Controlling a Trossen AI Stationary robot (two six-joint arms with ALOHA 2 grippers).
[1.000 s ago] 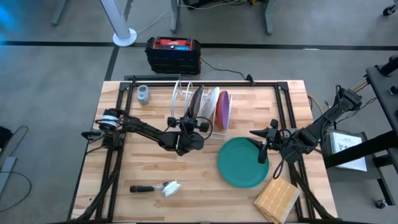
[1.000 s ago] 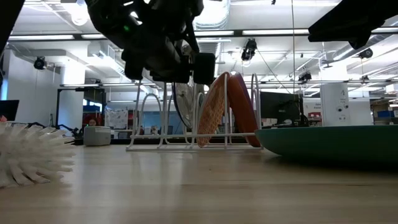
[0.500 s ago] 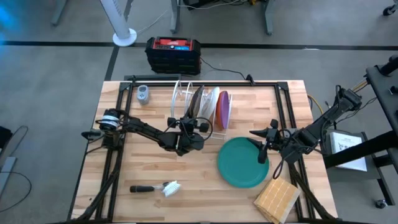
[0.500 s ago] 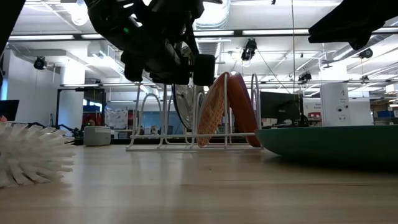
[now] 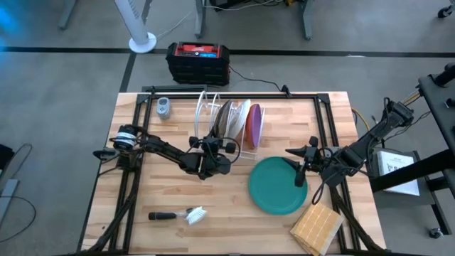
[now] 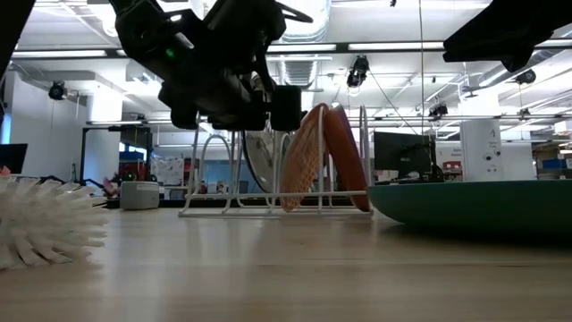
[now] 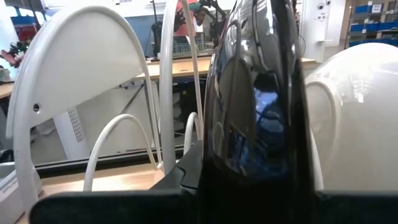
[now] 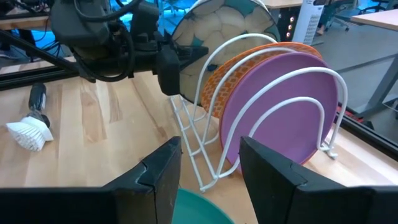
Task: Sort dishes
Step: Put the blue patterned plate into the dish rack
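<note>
A white wire rack (image 5: 207, 107) stands at the table's far middle. An orange plate (image 8: 249, 53) and a purple plate (image 8: 280, 106) stand on edge in it. The brownish speckled plate (image 8: 224, 25) is on edge between the rack's wires, on the left side. My left gripper (image 5: 217, 144) is at its near rim, shut on it. The larger teal plate (image 5: 276, 186) lies flat on the table. My right gripper (image 8: 208, 180) hangs open over the teal plate's far right part, touching nothing. My left gripper pinches the speckled plate's near rim (image 8: 185, 55) between its two fingers, one on each face. It comes level from the table's near side. The plate stands upright on edge (image 7: 255, 143) among the wires. Whether its lower edge rests on the rack I cannot tell.
A dish brush (image 5: 181, 213) lies near the front left. A square wooden block (image 5: 316, 229) sits at the front right corner. A small grey object (image 5: 164, 107) stands at the far left. A black and red box (image 5: 197, 61) sits on the floor beyond the table.
My left gripper has edged a little toward the table's left and slightly down, rolling a bit, still shut on the speckled plate's rim. The plate has shifted with it between the wires. My right arm has kept still.
</note>
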